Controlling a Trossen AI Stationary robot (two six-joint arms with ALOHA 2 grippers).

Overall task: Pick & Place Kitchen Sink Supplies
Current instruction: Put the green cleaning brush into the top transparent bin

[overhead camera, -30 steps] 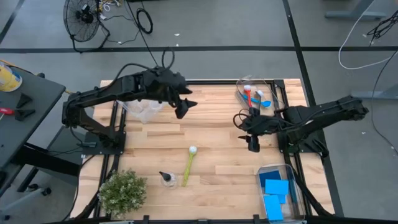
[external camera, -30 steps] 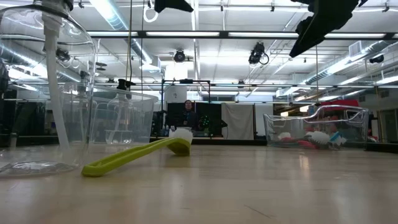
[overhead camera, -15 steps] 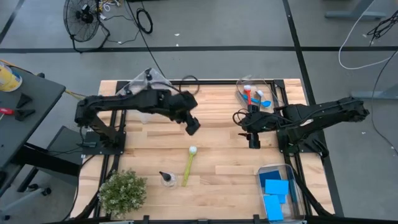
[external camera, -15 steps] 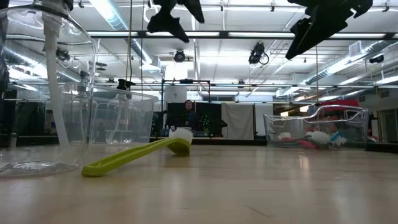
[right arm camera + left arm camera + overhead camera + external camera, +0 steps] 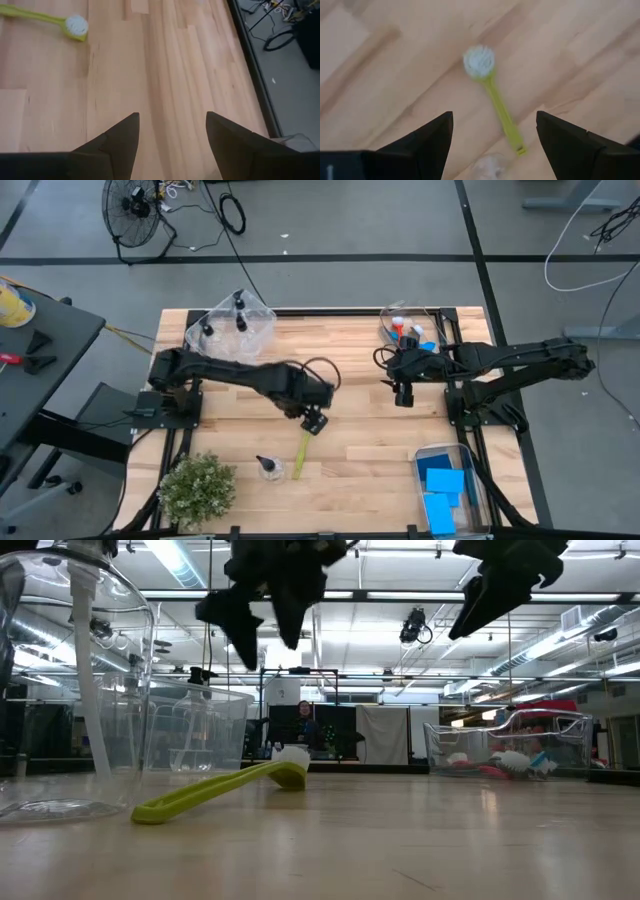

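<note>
Wooden slat tabletop [image 5: 350,465] is seen from above, w/ grey floor around it and a lit workshop hall beyond in the low view.

Left gripper [image 5: 314,421] is held above mid-table, fingers spread wide apart, nothing gripped; in the left wrist view both dark fingers [image 5: 422,145] are seen parted w/ bare wood between. Yellow-green brush [image 5: 303,446] is lying flat on the wood directly under/just ahead of this claw, not touched; white bristle head [image 5: 479,61] is farthest from the fingers in the wrist view, handle running back toward them. Small clear bottle [image 5: 267,467] w/ black top is stood near the brush's handle end, a little apart from the claw. Bushy green plant [image 5: 197,488] is further off, at the table corner.

Right gripper [image 5: 403,392] is held above the table well apart from the left one, fingers also parted, empty. Just beside it, on its far side, is a clear bin [image 5: 415,335] w/ red and blue brushes inside. Another clear bin [image 5: 455,485] w/ blue sponges [image 5: 443,480] is set nearer the front edge, apart from this claw. A third clear bin [image 5: 232,330] w/ bottles is behind the left arm.
</note>
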